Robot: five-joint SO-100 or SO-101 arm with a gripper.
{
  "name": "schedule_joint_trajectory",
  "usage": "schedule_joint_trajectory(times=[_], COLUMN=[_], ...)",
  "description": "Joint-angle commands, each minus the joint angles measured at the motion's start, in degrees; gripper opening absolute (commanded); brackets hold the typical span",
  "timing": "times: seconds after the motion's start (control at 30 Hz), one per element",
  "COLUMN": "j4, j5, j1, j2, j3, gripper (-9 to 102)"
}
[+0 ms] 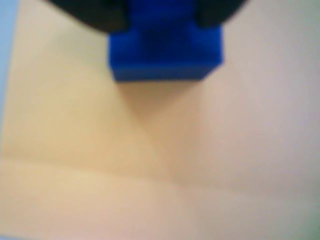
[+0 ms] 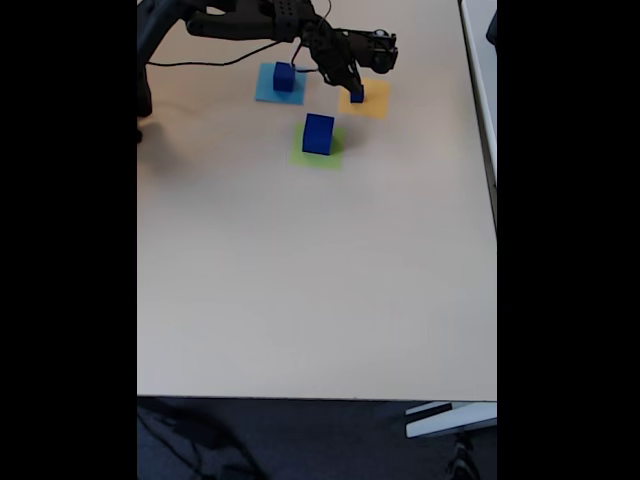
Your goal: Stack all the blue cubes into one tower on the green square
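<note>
In the wrist view, a small blue cube (image 1: 165, 55) sits just below my two black fingers (image 1: 102, 17); my gripper (image 1: 160, 22) is nearly shut above it. The cube rests on the orange-yellow square, its shadow right beside it. In the fixed view, my gripper (image 2: 355, 88) is at the same small blue cube (image 2: 357, 96) at the back right. The largest blue cube (image 2: 318, 133) stands on the green square (image 2: 331, 156) in front of it. A mid-sized blue cube (image 2: 284, 76) stands on the light-blue square.
The orange-yellow square (image 2: 376, 101) (image 1: 100, 150) lies right of the light-blue square (image 2: 267, 90). My arm (image 2: 250, 22) reaches in from the back left with a cable trailing. The tan table (image 2: 320, 280) runs wide toward the front.
</note>
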Motion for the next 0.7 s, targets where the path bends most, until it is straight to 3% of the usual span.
schedule_joint_trajectory(times=[0.0,0.67], j4=[-1.14,-1.14], j5=[0.62,0.44], j1=[-0.53,-0.53], j2=[1.05,1.23], j3=[-3.96,-3.87], gripper=[4,12])
